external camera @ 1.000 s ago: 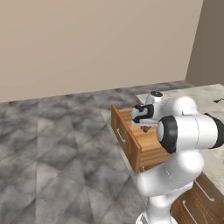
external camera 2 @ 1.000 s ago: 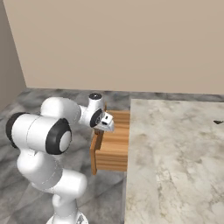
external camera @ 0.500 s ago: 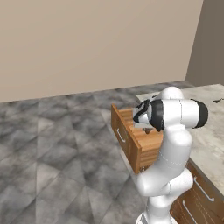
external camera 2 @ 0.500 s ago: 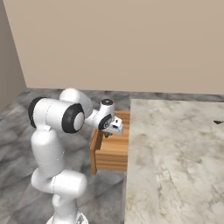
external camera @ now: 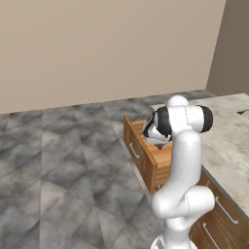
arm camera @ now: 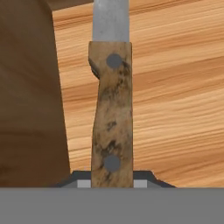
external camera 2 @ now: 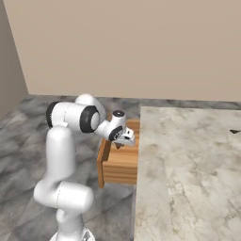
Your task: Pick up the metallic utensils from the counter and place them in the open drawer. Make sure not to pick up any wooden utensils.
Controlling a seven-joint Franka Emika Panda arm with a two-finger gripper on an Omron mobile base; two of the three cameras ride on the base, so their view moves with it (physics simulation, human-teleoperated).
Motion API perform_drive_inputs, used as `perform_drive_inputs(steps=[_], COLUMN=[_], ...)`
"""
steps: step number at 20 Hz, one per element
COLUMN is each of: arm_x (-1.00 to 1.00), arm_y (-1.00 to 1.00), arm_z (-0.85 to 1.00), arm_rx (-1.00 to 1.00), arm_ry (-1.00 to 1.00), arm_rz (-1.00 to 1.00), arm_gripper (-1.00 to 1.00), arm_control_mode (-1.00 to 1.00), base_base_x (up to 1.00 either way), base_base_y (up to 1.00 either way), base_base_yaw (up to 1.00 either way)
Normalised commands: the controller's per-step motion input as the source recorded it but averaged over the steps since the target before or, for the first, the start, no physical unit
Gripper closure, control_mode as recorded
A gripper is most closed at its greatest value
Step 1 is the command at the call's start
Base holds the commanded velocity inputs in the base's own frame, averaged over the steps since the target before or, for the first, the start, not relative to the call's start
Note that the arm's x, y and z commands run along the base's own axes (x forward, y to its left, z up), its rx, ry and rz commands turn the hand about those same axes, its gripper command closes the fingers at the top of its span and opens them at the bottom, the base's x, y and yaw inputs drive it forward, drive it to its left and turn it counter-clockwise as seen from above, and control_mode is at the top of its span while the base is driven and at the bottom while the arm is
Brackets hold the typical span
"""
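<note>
The tool [external camera 2: 123, 141] hangs inside the open drawer [external camera 2: 120, 164], clamped on the knife [arm camera: 111, 118] by the bottom of its mottled brown handle. In the hand view the knife points away from the camera, its grey blade running off the top, over the drawer's light-wood floor with a darker wall at left. The drawer juts from the bench [external camera 2: 188, 169]. A small dark utensil [external camera 2: 234, 131] lies far along the bench.

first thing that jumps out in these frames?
In the hand view, a knife with mottled brown handle and grey blade over the light-wood floor of the open drawer. In the base views, the white arm bends down, its gripper above that drawer, beside the beige marbled counter.
</note>
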Motion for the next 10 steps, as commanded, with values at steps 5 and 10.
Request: perform_drive_inputs(steps=[5,10], arm_x=[0.82,0.43], arm_y=[-0.18,-0.13], arm_z=[-0.4,-0.42], arm_rx=[0.0,0.0], arm_ry=[0.0,-0.04], arm_rz=[0.01,0.02], arm_gripper=[-1.0,-1.0], arm_control_mode=[-1.0,-1.0], base_base_x=[0.0,0.0], base_base_y=[0.0,0.0], base_base_yaw=[0.0,0.0])
